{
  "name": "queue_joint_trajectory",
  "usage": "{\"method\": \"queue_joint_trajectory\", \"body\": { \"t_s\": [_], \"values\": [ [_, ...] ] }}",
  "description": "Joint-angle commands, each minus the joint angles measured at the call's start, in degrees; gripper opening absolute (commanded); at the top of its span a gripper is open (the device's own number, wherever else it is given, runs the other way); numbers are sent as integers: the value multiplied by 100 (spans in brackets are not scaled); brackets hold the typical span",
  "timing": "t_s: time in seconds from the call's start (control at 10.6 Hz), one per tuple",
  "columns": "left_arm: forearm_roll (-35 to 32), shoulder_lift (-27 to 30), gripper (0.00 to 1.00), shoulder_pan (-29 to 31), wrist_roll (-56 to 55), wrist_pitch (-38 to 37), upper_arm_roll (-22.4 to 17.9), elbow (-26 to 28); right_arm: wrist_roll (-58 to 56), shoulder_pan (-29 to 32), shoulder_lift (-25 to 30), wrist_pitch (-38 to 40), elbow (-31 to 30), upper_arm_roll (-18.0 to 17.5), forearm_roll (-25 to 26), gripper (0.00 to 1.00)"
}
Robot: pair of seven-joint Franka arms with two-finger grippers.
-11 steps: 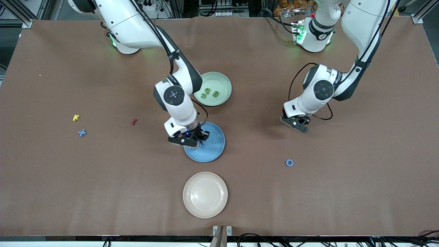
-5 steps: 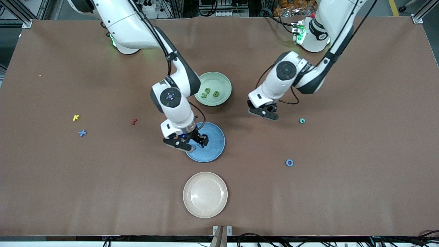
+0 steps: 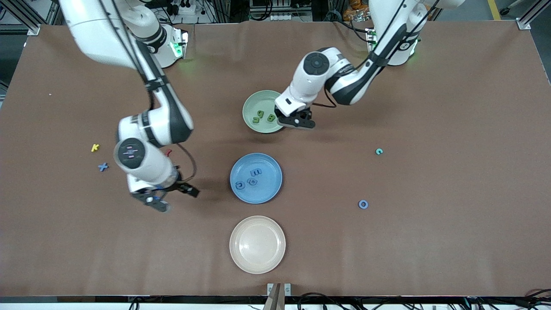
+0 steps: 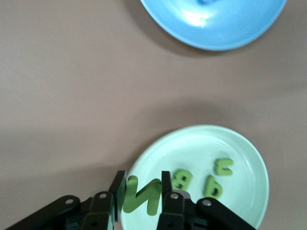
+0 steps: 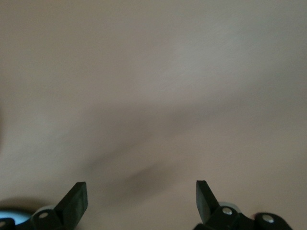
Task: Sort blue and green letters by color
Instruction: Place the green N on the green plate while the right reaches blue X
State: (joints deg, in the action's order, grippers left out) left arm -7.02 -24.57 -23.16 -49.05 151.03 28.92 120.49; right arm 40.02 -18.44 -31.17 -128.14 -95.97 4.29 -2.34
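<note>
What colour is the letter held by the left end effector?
Leaf green; the letter N shows best in the left wrist view.

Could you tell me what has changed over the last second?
The right gripper opened, left the blue plate and swung toward the right arm's end. The left gripper, shut on a green letter N, carried it to the green plate. Loose letters stayed put.

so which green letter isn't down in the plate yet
The green N, pinched in the left claw above the green plate; the other green letters lie in it.
</note>
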Motion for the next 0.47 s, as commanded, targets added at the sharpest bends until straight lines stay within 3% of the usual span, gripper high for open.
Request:
{"method": "queue_joint_trajectory", "body": {
  "t_s": [0.0, 0.19, 0.28, 0.38],
  "values": [
    [-63, -154, 0, -442, -578, -82, -53, -166, -607, 1049, 523, -27, -658, -112, 93, 100],
    [-81, -346, 1, -505, -641, -82, -62, -341, -891, 1604, 682, -71, -992, -34, 110, 100],
    [-81, -373, 21, -540, -650, -82, -71, -420, -882, 1720, 743, -106, -1098, 132, 119, 100],
    [-81, -339, 85, -567, -650, -91, -71, -447, -891, 1843, 822, -150, -1291, 247, 137, 100]
  ]
}}
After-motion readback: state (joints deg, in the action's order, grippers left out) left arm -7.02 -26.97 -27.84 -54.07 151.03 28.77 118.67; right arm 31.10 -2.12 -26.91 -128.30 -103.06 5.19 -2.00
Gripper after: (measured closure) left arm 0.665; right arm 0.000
